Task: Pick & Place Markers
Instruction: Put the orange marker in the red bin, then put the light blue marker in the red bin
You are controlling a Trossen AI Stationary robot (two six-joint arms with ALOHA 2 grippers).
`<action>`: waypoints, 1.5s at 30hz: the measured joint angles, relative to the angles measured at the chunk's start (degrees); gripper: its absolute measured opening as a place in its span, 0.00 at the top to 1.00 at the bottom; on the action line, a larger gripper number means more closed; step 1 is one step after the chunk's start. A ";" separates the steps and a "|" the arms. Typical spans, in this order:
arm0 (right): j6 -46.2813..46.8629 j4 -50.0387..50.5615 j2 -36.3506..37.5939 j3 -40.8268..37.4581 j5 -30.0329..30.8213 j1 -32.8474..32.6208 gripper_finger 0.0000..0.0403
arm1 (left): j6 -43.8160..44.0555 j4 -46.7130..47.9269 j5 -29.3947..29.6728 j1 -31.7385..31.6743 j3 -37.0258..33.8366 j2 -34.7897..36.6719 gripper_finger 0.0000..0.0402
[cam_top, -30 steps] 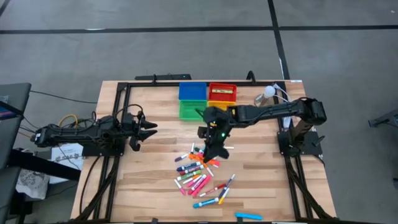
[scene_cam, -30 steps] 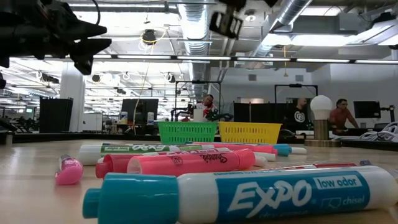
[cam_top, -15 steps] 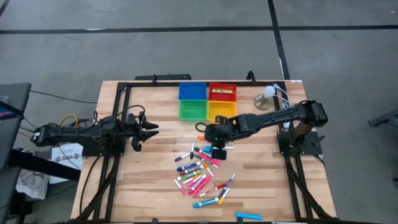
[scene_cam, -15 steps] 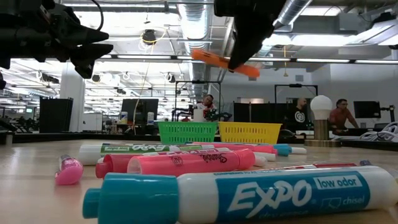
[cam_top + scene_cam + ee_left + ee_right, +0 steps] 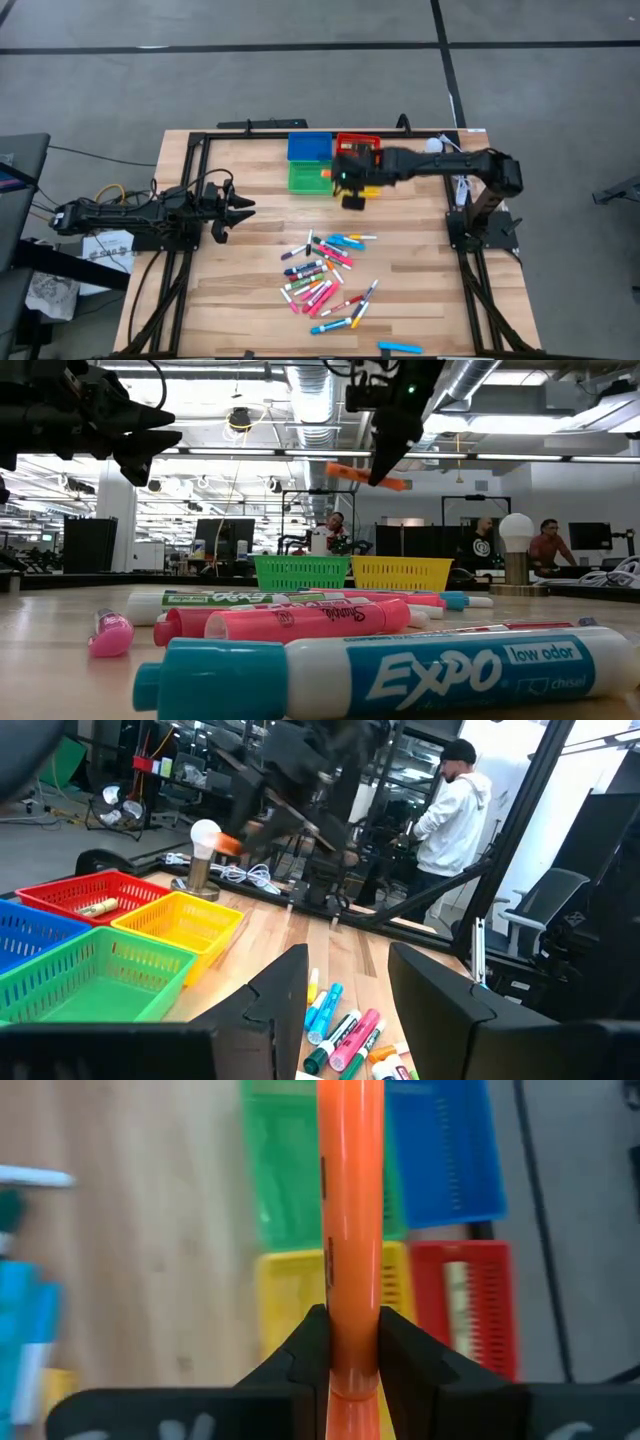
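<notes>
I clenched my right gripper (image 5: 350,1342) on the orange marker (image 5: 350,1220), carrying it high above the baskets (image 5: 312,177) for dropping, while my left gripper (image 5: 235,208) waited half-parted.

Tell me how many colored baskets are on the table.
4, clustered in a square at the table's far edge: blue basket beside red basket, green basket beside yellow basket. The right arm partly covers the yellow and red ones from above.
</notes>
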State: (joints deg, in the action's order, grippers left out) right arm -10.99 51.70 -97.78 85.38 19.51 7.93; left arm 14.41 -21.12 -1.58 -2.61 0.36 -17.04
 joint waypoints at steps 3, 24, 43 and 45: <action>-4.73 -0.95 0.00 0.50 -0.04 4.42 0.86 | 0.00 0.00 0.00 0.00 0.00 0.00 0.65; -27.02 -4.14 -14.94 0.56 -10.73 28.62 0.84 | 0.00 -0.42 0.02 0.00 0.00 -0.04 0.65; -29.91 -2.39 -18.63 4.41 -12.40 29.24 0.72 | -0.46 -0.83 0.02 0.00 -0.01 -0.07 0.65; -29.61 -1.89 -18.47 4.72 -12.06 28.88 0.69 | -0.46 -0.83 0.04 0.00 -0.01 -0.07 0.65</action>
State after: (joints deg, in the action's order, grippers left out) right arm -40.60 49.82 -116.25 90.10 7.44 36.81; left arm 13.96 -21.96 -1.55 -2.61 0.34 -17.10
